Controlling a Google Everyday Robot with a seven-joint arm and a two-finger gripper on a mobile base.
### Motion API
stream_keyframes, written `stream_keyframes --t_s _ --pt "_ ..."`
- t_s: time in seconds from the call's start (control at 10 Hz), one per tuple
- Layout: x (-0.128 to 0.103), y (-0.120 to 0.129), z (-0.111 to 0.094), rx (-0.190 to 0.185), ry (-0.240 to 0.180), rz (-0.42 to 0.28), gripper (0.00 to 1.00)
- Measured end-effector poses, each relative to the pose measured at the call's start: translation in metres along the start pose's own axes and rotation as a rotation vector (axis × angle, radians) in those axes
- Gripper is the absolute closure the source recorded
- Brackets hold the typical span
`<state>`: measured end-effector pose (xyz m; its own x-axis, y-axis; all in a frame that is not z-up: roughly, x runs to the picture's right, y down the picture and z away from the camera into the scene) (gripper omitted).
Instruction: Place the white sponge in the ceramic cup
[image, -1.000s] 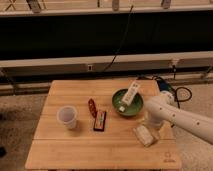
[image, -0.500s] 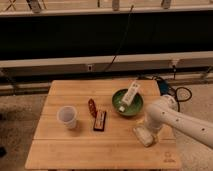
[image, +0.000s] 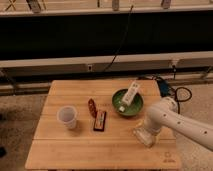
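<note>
The jaws of the gripper (image: 148, 129) were down at the white sponge (image: 141, 137) near the table's (image: 90, 150) right front; whether they were spread or pinching it could not be told. The ceramic cup (image: 67, 117) stood upright well to their left, and a green bowl (image: 120, 108) sat just behind them.

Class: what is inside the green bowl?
A long white bar leans in the green bowl, past its rim, hiding the floor beneath. The gripper is down around the white sponge, outside the bowl.
</note>
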<state>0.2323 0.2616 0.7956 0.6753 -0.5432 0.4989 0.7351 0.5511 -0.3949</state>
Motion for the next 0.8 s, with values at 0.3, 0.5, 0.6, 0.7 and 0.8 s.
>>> stream_keyframes --t_s 0.3,0.5,0.6,0.7,0.8 --pt "-0.005 -0.002 -0.007 0.011 -0.004 -0.011 0.86" --pt "-0.008 -0.004 -0.016 0.010 0.011 -0.010 0.99" --pt "-0.011 -0.006 -0.021 0.000 0.022 -0.010 1.00" --pt "-0.015 -0.010 -0.027 -0.006 0.032 -0.011 1.00" --pt "-0.020 -0.014 -0.030 -0.021 0.041 -0.016 1.00"
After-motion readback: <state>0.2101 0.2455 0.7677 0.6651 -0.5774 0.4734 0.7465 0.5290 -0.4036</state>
